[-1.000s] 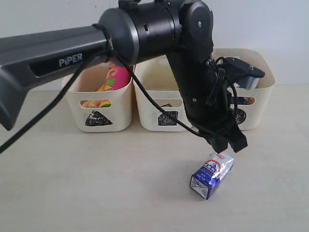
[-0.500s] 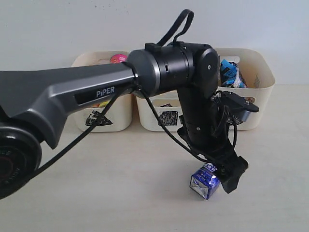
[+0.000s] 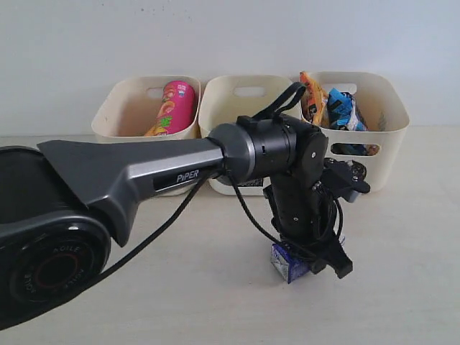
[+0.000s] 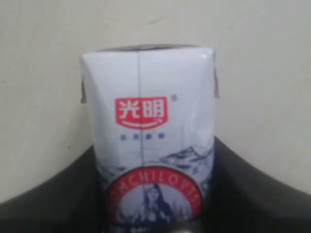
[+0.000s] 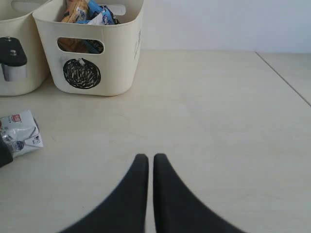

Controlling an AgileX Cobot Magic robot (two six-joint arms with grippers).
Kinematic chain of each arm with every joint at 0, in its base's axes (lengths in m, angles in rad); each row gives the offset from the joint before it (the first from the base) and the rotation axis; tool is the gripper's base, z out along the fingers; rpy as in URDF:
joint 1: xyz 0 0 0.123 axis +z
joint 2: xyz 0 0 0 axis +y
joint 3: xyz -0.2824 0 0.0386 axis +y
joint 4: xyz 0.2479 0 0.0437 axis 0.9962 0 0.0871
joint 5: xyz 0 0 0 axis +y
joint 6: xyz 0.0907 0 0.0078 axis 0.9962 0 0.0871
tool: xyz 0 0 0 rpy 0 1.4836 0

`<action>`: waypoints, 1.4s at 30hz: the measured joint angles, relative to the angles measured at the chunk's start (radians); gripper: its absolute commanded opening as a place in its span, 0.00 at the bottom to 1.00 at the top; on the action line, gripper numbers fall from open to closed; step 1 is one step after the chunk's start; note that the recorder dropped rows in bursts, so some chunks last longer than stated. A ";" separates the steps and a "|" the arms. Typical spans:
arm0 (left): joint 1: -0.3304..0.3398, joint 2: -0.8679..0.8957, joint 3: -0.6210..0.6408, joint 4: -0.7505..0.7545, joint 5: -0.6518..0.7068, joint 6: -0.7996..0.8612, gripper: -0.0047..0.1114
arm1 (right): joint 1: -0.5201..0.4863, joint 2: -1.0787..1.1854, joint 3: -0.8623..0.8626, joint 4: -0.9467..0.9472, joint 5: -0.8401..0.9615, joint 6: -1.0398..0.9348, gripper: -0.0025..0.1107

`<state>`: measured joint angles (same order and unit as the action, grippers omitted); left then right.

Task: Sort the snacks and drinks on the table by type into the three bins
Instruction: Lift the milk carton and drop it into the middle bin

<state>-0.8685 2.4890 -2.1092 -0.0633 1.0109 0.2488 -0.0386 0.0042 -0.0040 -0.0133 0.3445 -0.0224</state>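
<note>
We see the left gripper (image 3: 320,260) low on the table (image 3: 180,287), down over the blue-and-white carton (image 4: 151,111). The carton lies in front of the 3 bins (image 3: 248,97), and the jaws sit right against its 2 sides — they squeeze it. The right gripper (image 5: 151,158) hangs over the table with its jaws together. The pink tube (image 3: 175,108) leans in the left bin (image 3: 122,104). An orange bag (image 3: 310,90) and a blue bag (image 3: 341,108) sit in the right bin (image 3: 384,118).
</note>
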 measured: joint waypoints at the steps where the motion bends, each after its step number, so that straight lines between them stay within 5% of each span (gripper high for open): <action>1: 0.000 -0.007 0.000 0.004 0.004 0.000 0.07 | 0.000 0.000 0.000 0.000 0.000 0.000 0.03; 13: 0.000 -0.242 0.000 0.257 -0.101 -0.064 0.07 | 0.000 0.000 0.000 0.000 0.000 0.000 0.03; 24: 0.141 -0.255 0.000 0.398 -0.290 -0.181 0.07 | 0.000 0.000 0.000 0.000 0.000 0.000 0.03; 30: 0.227 -0.240 0.000 0.394 -0.438 -0.222 0.32 | 0.000 0.000 0.000 0.000 0.000 0.000 0.03; 37: 0.243 -0.176 0.000 0.410 -0.623 -0.249 0.64 | 0.000 0.000 0.000 0.000 0.000 0.000 0.03; 42: 0.243 -0.171 0.000 0.422 -0.661 -0.265 0.67 | 0.000 0.000 0.000 0.000 0.000 0.000 0.03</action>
<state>-0.6259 2.3176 -2.1091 0.3588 0.3499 -0.0160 -0.0386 0.0042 -0.0040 -0.0133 0.3445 -0.0224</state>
